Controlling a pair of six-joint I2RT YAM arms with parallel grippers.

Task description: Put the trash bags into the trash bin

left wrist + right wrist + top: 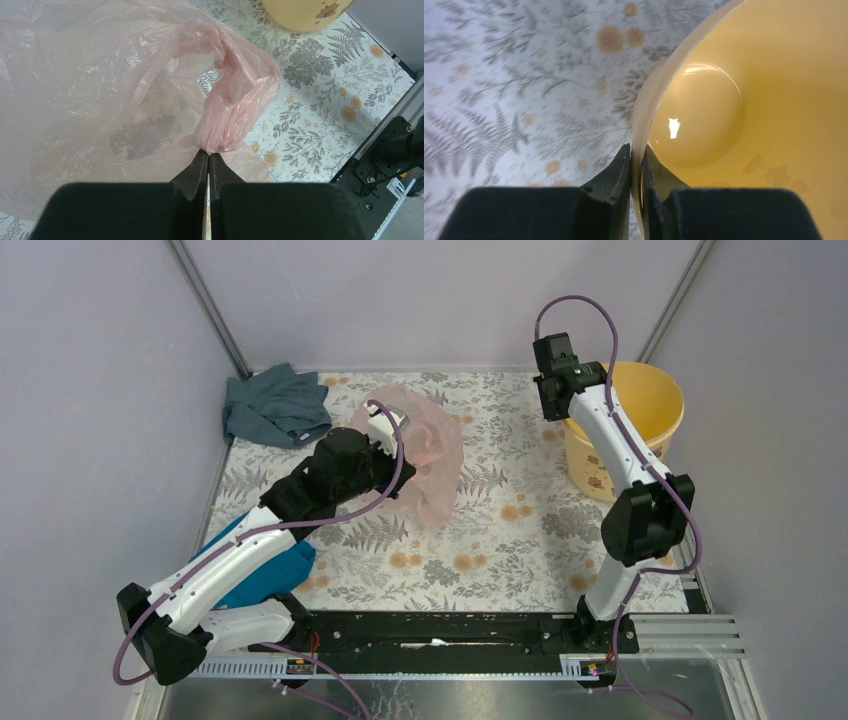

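my left fingers (201, 165) pinched shut on thin translucent pale pink plastic bag (100, 90), left-centre of floral worktop (500, 540) | my right fingers (623, 165) clamped astride rim of round yellow-orange plastic bucket (799, 100), far right

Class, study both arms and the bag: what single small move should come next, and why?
Probably the right gripper should pull the yellow bucket toward the pink bag. The left gripper is shut on a bunched fold of the bag, and the right gripper pinches the bucket's rim, likely pulling it closer to the bag.
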